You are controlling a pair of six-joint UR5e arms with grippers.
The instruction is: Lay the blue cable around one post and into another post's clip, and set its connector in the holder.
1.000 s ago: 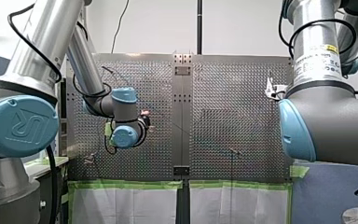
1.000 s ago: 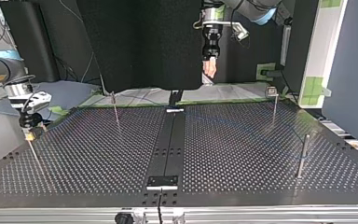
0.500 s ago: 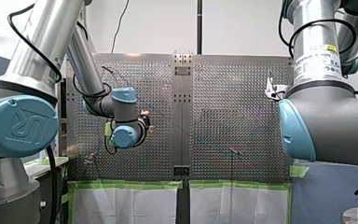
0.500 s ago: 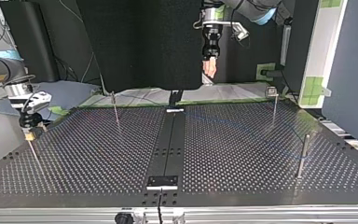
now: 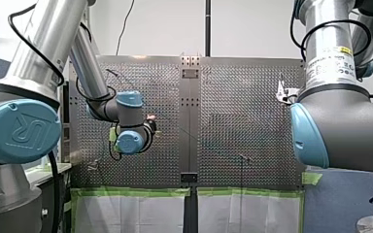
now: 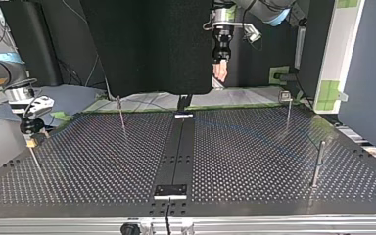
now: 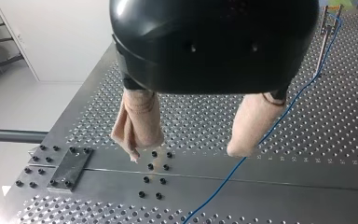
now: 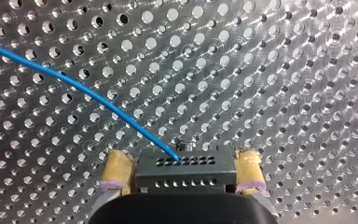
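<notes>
Perforated table (image 8: 284, 70) — right gripper (image 8: 182, 158) pinches connector (image 8: 186, 175); cable (image 7: 214, 189) perhaps brushes left gripper (image 7: 184, 154).

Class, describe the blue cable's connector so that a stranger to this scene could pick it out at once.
Start at the perforated metal table and find my right gripper with yellow pads. Clamped between its fingers is the connector: a black block with rows of holes, the only thing the blue cable ends in.
</notes>
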